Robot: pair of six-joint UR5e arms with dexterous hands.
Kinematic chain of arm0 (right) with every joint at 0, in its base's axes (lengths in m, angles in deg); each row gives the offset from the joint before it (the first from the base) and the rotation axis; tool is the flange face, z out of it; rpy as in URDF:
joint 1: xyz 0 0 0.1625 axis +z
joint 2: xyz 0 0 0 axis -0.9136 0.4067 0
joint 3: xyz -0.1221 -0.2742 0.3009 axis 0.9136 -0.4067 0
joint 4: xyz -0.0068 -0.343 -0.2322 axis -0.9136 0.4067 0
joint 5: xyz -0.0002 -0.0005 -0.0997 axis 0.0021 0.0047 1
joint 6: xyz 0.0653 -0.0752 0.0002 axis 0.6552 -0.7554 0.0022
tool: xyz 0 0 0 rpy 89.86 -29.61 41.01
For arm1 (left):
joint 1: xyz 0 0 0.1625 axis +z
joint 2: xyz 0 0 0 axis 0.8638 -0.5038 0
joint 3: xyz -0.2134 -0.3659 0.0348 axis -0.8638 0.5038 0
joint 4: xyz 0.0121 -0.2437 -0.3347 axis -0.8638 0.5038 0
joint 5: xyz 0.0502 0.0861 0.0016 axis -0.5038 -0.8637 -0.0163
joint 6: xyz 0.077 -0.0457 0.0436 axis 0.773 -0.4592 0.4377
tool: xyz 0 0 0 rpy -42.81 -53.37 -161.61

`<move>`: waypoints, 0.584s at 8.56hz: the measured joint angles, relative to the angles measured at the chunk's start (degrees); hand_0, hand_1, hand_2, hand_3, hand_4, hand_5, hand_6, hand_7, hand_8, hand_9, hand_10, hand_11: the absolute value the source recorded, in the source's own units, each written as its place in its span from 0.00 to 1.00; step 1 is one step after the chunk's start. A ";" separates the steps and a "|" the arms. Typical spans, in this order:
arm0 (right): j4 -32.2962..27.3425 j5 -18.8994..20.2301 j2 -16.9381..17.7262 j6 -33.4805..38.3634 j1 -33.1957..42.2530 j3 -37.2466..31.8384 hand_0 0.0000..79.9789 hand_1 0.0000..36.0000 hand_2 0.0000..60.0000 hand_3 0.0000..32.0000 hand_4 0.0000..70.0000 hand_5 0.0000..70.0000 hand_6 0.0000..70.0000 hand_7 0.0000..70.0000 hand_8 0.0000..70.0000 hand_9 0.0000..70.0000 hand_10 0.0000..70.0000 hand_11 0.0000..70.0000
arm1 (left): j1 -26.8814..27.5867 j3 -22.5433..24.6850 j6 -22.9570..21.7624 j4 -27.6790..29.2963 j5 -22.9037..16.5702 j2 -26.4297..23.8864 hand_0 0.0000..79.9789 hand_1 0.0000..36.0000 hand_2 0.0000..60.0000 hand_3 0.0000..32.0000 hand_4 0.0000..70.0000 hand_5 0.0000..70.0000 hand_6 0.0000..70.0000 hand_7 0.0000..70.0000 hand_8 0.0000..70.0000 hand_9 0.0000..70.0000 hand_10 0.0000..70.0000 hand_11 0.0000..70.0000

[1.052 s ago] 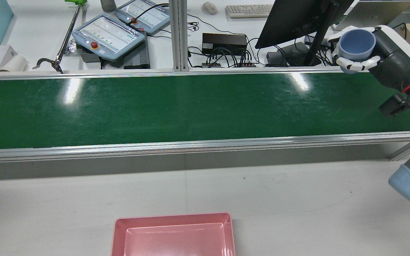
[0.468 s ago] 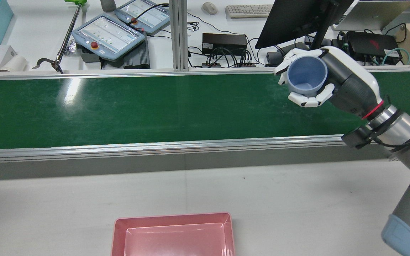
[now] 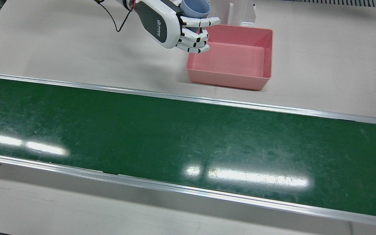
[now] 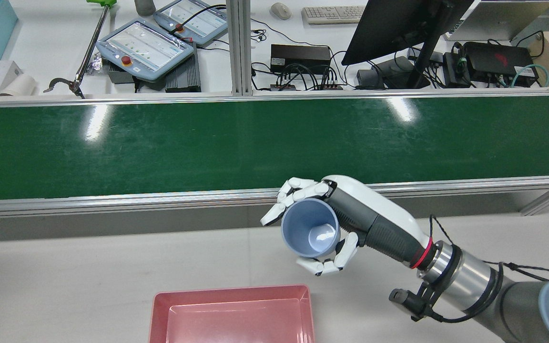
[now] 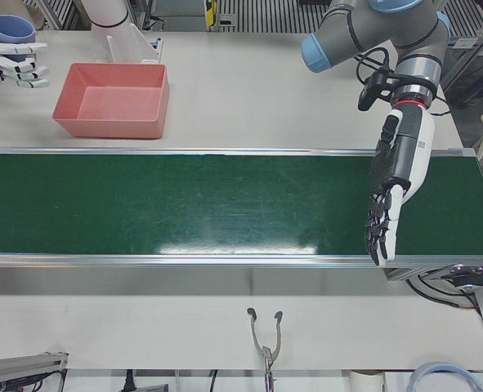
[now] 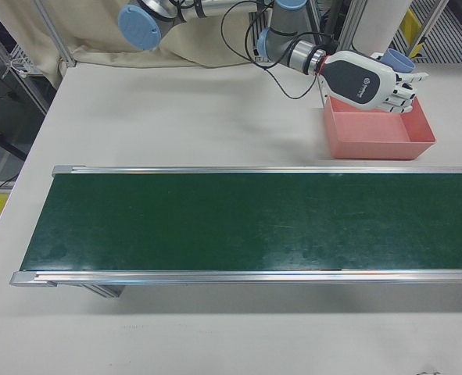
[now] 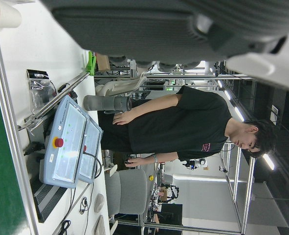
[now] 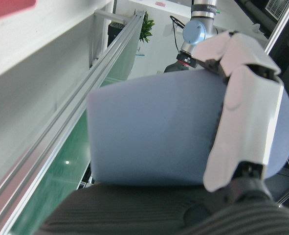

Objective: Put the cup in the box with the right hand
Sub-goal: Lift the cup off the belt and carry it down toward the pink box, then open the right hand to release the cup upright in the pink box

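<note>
Looking forward from behind the arms, you are seeing the pink box (image 4: pixel 231 314) lying nearest on the white table (image 4: pixel 88 271). Just beyond its right corner, your right hand (image 4: pixel 322 224) is gripping the blue cup (image 4: pixel 309 233), fingers wrapped around its wall, mouth tilted toward the camera. Out of this view, your left hand (image 5: pixel 392 192) is hanging over the green conveyor belt (image 5: pixel 184 200), fingers straight and apart, holding nothing.

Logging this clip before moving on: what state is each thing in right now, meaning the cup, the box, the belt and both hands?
cup: held in the air, not yet in the box.
right hand: shut on the cup, near the box.
pink box: empty, on the white table.
left hand: open, fingers nearly level over the belt's end.
green belt: bare.
</note>
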 measured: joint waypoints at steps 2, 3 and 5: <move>-0.06 -1.24 -0.79 -2.73 -4.33 -0.02 0.61 0.33 0.10 0.00 0.16 0.06 0.04 0.08 0.00 0.00 0.02 0.05 | -0.01 -0.01 0.00 0.00 -0.05 0.00 0.00 0.00 0.00 0.00 0.00 0.00 0.00 0.00 0.00 0.00 0.00 0.00; -0.07 -1.42 -0.81 -3.17 -5.25 -0.05 0.59 0.23 0.00 0.00 0.18 0.05 0.04 0.09 0.00 0.00 0.03 0.07 | -0.02 0.00 0.00 0.03 -0.07 0.00 0.00 0.00 0.00 0.00 0.00 0.00 0.00 0.00 0.00 0.00 0.00 0.00; -0.16 -1.51 -0.81 -3.44 -5.98 -0.04 0.59 0.25 0.01 0.00 0.18 0.05 0.05 0.13 0.00 0.01 0.04 0.08 | 0.00 -0.06 0.00 0.08 -0.02 0.00 0.00 0.00 0.00 0.00 0.00 0.00 0.00 0.00 0.00 0.00 0.00 0.00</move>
